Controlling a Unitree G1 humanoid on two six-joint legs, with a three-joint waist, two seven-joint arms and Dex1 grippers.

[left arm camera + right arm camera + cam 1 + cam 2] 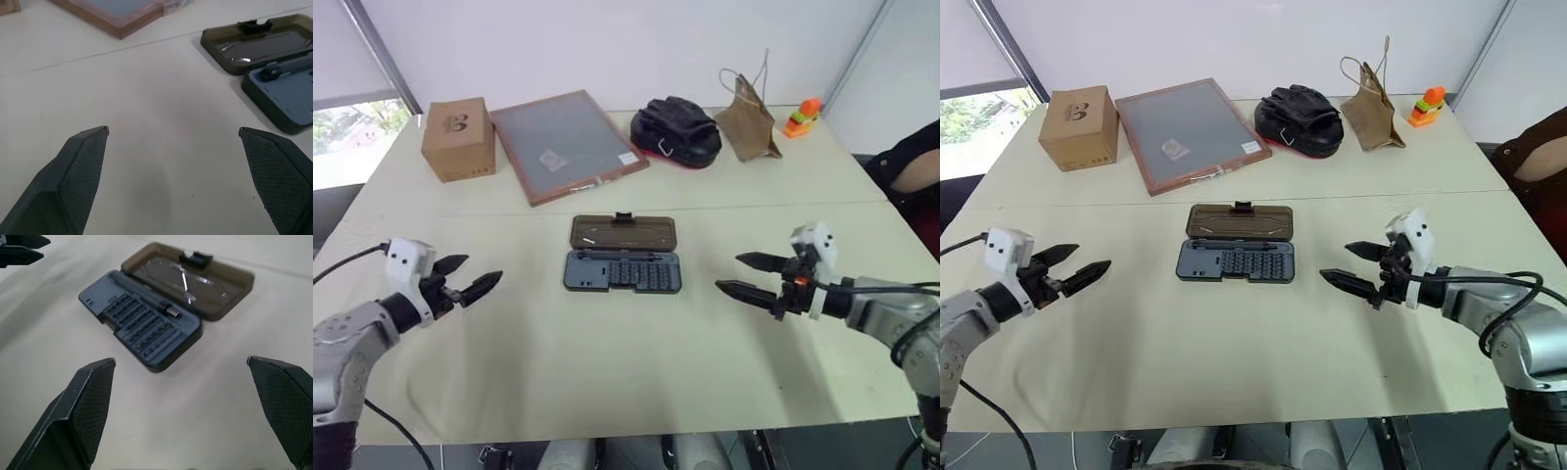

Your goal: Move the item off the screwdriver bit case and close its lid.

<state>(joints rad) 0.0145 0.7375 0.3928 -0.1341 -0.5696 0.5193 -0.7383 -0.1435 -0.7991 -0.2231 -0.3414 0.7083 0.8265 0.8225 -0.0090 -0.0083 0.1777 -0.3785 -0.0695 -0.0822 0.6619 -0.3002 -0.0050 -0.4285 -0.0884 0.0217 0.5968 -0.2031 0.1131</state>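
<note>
This looks like a robot test room in a lab or office, not a home. Bare white walls (607, 49) meet a window (352, 127) at the left, and a wide, plain cream table (607, 392) with 1 seam across it takes up the room. Along its far edge sit 5 unrelated props: a cardboard box (458, 139), a wood-framed board (568, 145), a black padded item (675, 130), a brown paper bag (748, 122) and a small orange toy (802, 117). A person's dark sleeve (915, 166) shows at the right edge.
</note>
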